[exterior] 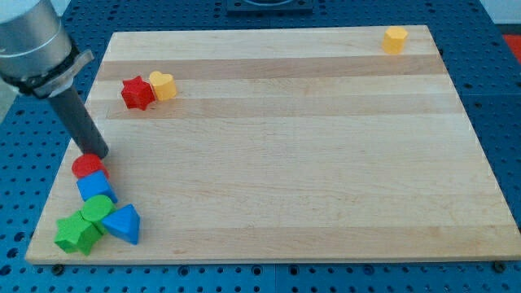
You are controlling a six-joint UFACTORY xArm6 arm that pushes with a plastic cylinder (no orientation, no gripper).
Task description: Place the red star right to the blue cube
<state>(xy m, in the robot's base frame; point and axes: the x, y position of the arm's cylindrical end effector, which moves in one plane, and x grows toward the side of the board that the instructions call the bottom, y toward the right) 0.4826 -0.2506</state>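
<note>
The rod's tip (97,154) has no jaws to open or close and holds nothing. It rests on the wooden board (285,163) near the view's left edge, touching or just above the red round block (87,167).

Just below that block sits the blue cube (96,187). Further down are a green round block (98,209), a green star (77,234) and a blue triangle (124,224), all packed close together.

The red star (137,93) lies up and to the right of the tip, well apart from it, with a yellow heart (163,85) touching its right side. Another yellow block (395,39) sits far off, near the top right corner.

To do the step well, the tip should probably leave the cluster without nudging the cube, swing round above the star, and push it downward. The line should be chosen so the heart is left behind, and should end at the bare board just right of the cube.

The star has no real long axis — it is about as wide as it is tall. Its points spread evenly, so it may twist if pushed off-centre.
</note>
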